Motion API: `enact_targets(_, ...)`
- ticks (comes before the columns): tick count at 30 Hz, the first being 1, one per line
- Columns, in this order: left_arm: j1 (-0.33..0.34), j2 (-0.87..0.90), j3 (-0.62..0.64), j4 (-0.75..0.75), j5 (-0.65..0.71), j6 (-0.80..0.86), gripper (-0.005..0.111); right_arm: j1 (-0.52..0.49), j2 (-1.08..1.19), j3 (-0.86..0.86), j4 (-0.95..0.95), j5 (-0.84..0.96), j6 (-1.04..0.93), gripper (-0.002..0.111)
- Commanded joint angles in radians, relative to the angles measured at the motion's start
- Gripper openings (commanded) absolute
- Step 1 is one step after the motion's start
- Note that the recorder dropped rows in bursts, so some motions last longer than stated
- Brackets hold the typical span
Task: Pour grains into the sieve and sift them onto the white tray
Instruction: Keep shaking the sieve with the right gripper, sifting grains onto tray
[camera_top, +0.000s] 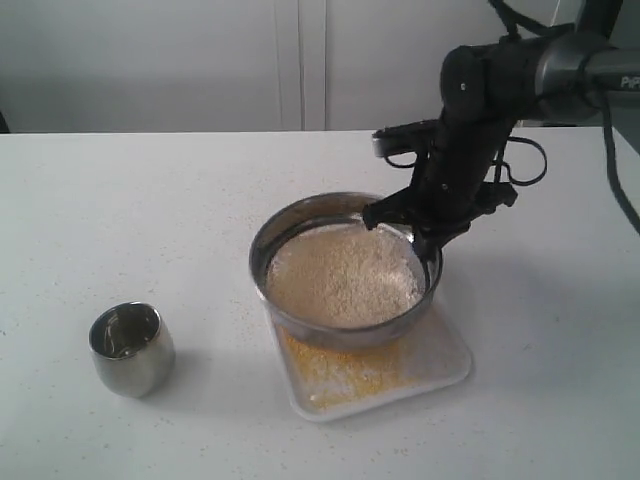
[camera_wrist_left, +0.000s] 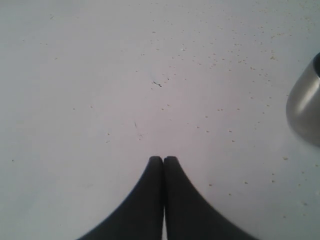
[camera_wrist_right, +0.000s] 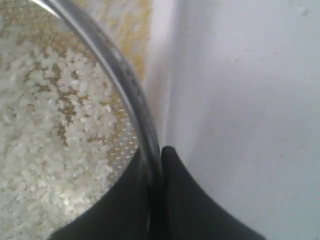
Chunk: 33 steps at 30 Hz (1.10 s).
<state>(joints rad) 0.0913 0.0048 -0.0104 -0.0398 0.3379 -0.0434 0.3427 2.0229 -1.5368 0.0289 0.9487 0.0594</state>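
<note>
Contents: grains (camera_top: 345, 275), a pale heap filling the sieve (camera_top: 330, 330); yellow ones scattered on the white tray (camera_top: 445, 365) directly beneath it. Sieve rim clamped by right tool (camera_wrist_right: 156, 156), one finger inside, one outside. Also: left tool (camera_wrist_left: 163, 160), fingers pressed together, empty, over speckled worktop (camera_top: 150, 200) near steel cup (camera_top: 130, 347). Cup upright, well apart from tray.

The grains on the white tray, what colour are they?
Yellow grains, best seen in the exterior view.

sieve (camera_top: 340, 335): above white tray (camera_top: 447, 362) | grains (camera_top: 345, 275): pale inside, yellow on tray
</note>
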Motion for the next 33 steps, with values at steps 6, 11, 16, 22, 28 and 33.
enact_targets(6, -0.001, -0.005, 0.01, -0.012, 0.017, 0.003, 0.0, -0.028, -0.018, -0.017, 0.054, -0.012, 0.026, 0.0)
enact_targets(11, -0.001, -0.005, 0.01, -0.012, 0.017, 0.003, 0.0, -0.012, -0.032, -0.008, 0.023, -0.106, -0.054, 0.0)
enact_targets(16, -0.001, -0.005, 0.01, -0.012, 0.017, 0.003, 0.0, -0.023, -0.028, -0.01, 0.192, 0.064, -0.175, 0.0)
enact_targets(22, -0.001, -0.005, 0.01, -0.012, 0.017, 0.003, 0.0, -0.053, -0.027, -0.008, 0.041, -0.117, 0.062, 0.0)
enact_targets(28, -0.001, -0.005, 0.01, -0.012, 0.017, 0.003, 0.0, -0.039, -0.034, -0.008, 0.212, 0.069, -0.254, 0.0)
enact_targets(33, -0.001, -0.005, 0.01, -0.012, 0.017, 0.003, 0.0, -0.067, -0.021, -0.008, 0.18, -0.095, -0.008, 0.0)
